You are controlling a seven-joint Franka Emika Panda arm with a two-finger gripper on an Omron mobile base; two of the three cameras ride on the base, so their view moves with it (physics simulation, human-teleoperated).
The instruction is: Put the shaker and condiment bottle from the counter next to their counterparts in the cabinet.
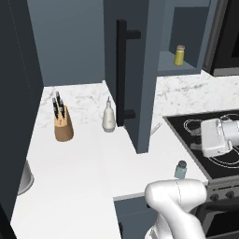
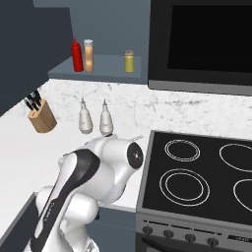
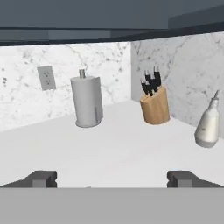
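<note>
- Shaker [image 1: 180,169] stands on the counter [image 1: 74,163] by the stove, at five o'clock from the open cabinet [image 1: 133,70]; not yet moved.
- Gripper [image 3: 112,178] jaws spread, empty.
- Yellow jar [image 1: 179,55] waits on the shelf.
- Orange bottle on the shelf, beside the red bottle.

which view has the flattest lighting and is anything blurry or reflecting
Hand view: flat, even light, the paper towel roll sharp with hardly any shadow. Right base view: two white bottles side by side, not a reflection. Left base view: cabinet door evenly dark, no glare.

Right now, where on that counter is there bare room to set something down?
The counter is bare in front of the knife block and white bottle. It is tighter between the open cabinet door and stove, where the shaker stands.
</note>
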